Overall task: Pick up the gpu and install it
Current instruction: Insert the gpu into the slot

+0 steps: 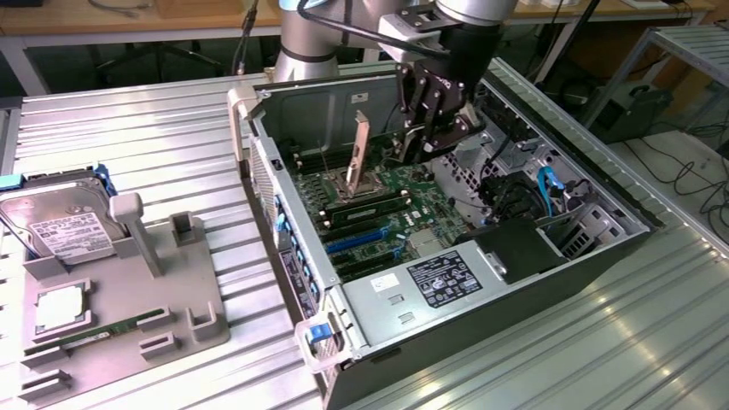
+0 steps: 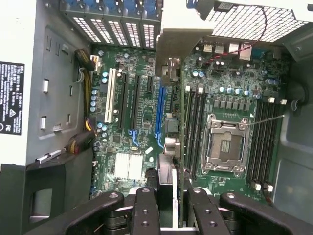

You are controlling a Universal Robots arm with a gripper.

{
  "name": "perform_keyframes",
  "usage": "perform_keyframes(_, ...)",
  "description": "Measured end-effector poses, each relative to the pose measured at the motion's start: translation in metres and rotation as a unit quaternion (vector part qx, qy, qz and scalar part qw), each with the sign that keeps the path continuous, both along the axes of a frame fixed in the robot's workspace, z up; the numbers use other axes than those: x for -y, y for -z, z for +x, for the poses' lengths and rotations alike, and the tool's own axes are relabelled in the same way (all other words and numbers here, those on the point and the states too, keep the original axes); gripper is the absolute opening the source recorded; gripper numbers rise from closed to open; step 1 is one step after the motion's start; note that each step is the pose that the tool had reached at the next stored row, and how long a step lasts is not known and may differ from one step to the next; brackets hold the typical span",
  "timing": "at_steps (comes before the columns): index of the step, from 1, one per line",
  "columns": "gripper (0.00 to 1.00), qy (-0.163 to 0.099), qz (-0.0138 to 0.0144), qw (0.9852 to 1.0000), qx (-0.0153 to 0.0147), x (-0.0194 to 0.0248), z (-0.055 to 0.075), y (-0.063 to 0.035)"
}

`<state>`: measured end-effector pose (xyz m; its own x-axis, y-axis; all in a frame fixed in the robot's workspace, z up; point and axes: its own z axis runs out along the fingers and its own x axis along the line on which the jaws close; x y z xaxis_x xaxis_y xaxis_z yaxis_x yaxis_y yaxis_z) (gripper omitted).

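The gripper clamps the gpu edge-on above the motherboard. The empty CPU socket lies at three o'clock of the card.

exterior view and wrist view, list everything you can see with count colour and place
computer case: 1, black and grey, open on the ribbed metal table, centre of the exterior view
motherboard: 1, green, on the case floor, with white, black and blue slots
cpu socket: 1, silver, open, on the motherboard beside the memory slots
power supply: 1, grey with a black label, near end of the case
gpu: 1, dark with a silver bracket, held edge-on above the motherboard
hard drive: 1, silver with a white label, on the exterior view's left
parts holder: 1, grey, left of the case in the exterior view
table: 1, silver, ribbed
gripper: 1, black, above the open case, closed on the gpu
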<state>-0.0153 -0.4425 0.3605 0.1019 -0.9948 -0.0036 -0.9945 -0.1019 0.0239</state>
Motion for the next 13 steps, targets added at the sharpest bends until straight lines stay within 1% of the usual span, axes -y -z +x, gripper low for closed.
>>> perform_keyframes(3, 0.27, 0.019, 0.0, 0.9998, 0.0, 0.0, -0.0002, 0.0056)
perform_keyframes(13, 0.27, 0.02, 0.0, 0.9998, 0.0, 0.0, -0.0017, 0.0115)
